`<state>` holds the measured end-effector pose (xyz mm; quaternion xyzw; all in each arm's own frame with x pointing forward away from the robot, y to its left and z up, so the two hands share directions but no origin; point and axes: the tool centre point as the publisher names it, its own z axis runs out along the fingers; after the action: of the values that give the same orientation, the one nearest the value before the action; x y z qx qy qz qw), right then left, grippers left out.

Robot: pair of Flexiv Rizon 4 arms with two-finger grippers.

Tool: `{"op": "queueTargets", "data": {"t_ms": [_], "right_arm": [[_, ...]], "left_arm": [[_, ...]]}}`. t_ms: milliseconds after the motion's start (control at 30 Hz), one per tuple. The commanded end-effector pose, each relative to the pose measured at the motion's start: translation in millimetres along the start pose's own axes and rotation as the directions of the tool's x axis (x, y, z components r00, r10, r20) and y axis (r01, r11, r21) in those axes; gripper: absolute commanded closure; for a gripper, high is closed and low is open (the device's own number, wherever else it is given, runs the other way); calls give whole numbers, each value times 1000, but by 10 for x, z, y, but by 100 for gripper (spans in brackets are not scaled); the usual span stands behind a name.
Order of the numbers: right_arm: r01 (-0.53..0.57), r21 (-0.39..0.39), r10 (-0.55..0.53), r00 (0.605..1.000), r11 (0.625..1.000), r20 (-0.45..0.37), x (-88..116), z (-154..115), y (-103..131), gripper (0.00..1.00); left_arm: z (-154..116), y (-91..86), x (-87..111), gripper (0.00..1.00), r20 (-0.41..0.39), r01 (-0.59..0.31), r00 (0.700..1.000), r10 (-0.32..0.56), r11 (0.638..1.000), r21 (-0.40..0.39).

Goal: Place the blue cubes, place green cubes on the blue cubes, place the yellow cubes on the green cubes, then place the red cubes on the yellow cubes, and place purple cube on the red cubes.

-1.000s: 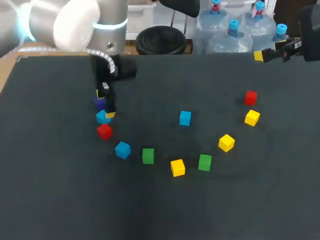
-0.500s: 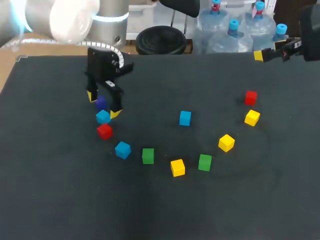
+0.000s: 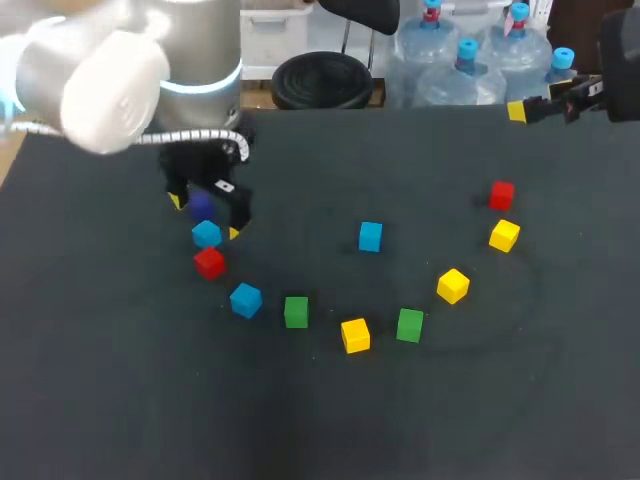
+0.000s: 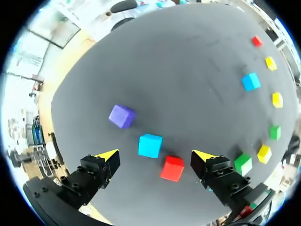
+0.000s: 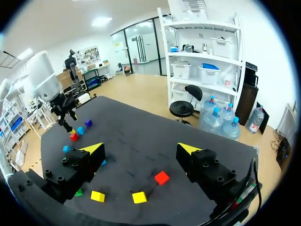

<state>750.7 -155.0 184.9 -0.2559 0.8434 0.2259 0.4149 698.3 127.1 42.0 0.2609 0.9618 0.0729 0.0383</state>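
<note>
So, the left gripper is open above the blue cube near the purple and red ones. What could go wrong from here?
1. The blue cube sits close between the purple cube and the red cube; the open left gripper could nudge either neighbour when it descends.
2. In the left wrist view the red cube also lies between the fingers, so closing may catch both cubes or twist the blue one.

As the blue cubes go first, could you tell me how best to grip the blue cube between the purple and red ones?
The left pincer should probably come straight down and close on the two upright faces that look across the row: the blue cube lies flat, while the red cube sits close by one corner and the purple cube stands off the opposite one.
</note>
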Motion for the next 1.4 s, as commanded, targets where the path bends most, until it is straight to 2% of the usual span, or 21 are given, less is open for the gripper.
{"op": "queueTargets", "data": {"t_ms": [33, 100, 300, 500, 667, 1033, 1100, 1167, 1200, 1233, 1267, 1300, 1333, 1400], "right_arm": [[0, 0, 0, 1000, 1000, 1, 2, 7, 0, 0], [0, 0, 0, 1000, 1000, 1, 2, 7, 0, 0], [0, 0, 0, 1000, 1000, 1, 2, 7, 0, 0], [0, 0, 0, 1000, 1000, 1, 2, 7, 0, 0], [0, 0, 0, 1000, 1000, 1, 2, 7, 0, 0], [0, 0, 0, 1000, 1000, 1, 2, 7, 0, 0], [0, 0, 0, 1000, 1000, 1, 2, 7, 0, 0], [0, 0, 0, 1000, 1000, 1, 2, 7, 0, 0], [0, 0, 0, 1000, 1000, 1, 2, 7, 0, 0], [0, 0, 0, 1000, 1000, 1, 2, 7, 0, 0], [0, 0, 0, 1000, 1000, 1, 2, 7, 0, 0], [0, 0, 0, 1000, 1000, 1, 2, 7, 0, 0], [0, 0, 0, 1000, 1000, 1, 2, 7, 0, 0], [0, 0, 0, 1000, 1000, 1, 2, 7, 0, 0]], "left_arm": [[-9, -19, 92, 0, 151, 35, 988, -31, 999, -25], [11, -6, 116, 0, 162, 68, 985, -64, 997, -20], [172, -55, 118, 0, 175, 74, 982, -79, 997, 34], [312, -32, 37, 0, 169, 33, 985, -35, 999, 14], [305, -1, -68, 0, 189, -5, 982, 5, 1000, 1], [372, -4, -91, 2, 144, -18, 989, 18, 1000, 0], [373, -4, -88, 16, 143, -16, 990, 16, 1000, -1], [376, -7, -85, 37, 143, -12, 990, 11, 1000, 4], [389, -14, -83, 51, 142, -15, 990, 14, 1000, 11], [399, -18, -84, 58, 143, -23, 989, 20, 1000, 18], [404, -28, -88, 73, 150, -32, 988, 28, 999, 30], [403, -38, -90, 95, 148, -37, 988, 32, 999, 31], [405, -44, -91, 100, 144, -40, 989, 35, 999, 30], [417, -50, -92, 100, 142, -41, 989, 36, 999, 33]]}}
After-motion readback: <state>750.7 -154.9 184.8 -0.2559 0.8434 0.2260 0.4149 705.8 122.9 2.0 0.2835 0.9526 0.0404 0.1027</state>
